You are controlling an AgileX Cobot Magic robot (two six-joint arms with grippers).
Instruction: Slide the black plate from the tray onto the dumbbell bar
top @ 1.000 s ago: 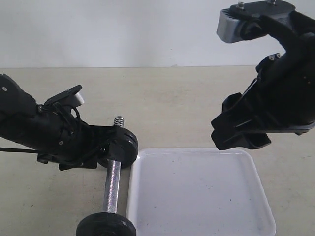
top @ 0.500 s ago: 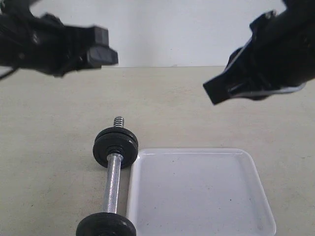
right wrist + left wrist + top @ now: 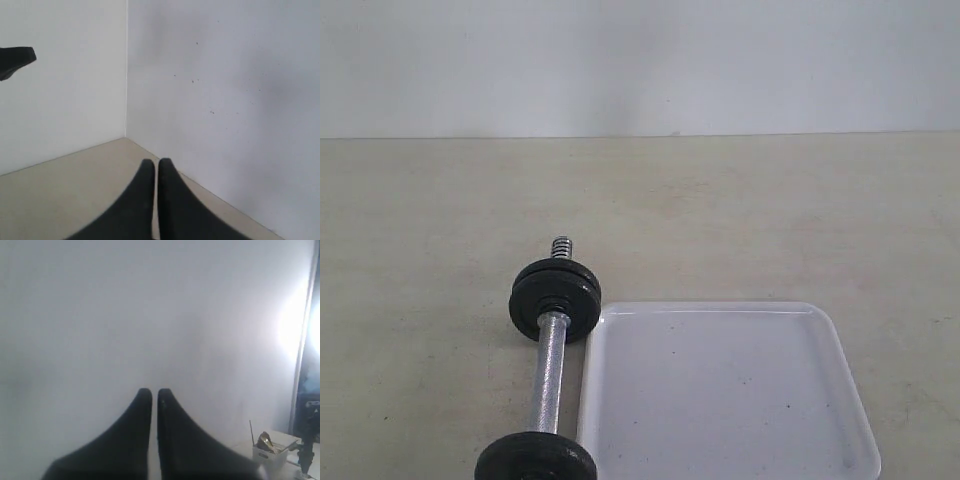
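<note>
The dumbbell bar (image 3: 548, 380) lies on the beige table just left of the white tray (image 3: 720, 400), which holds nothing. A black plate (image 3: 556, 300) sits upright on the bar's far end, with the threaded tip (image 3: 561, 247) sticking out behind it. Another black disc (image 3: 535, 462) is on the near end. Neither arm shows in the exterior view. My left gripper (image 3: 154, 392) is shut on nothing and faces a blank white wall. My right gripper (image 3: 155, 162) is also shut and empty, pointing at a corner where the wall meets the table.
White walls back the table. In the right wrist view a dark tip (image 3: 15, 60) pokes in at the edge. The left wrist view shows a small white box (image 3: 270, 452) and a dark stand (image 3: 306, 440) far off.
Both arms have lifted out of the exterior view. The left gripper came off the plate on the bar's far end, and both grippers closed empty.
</note>
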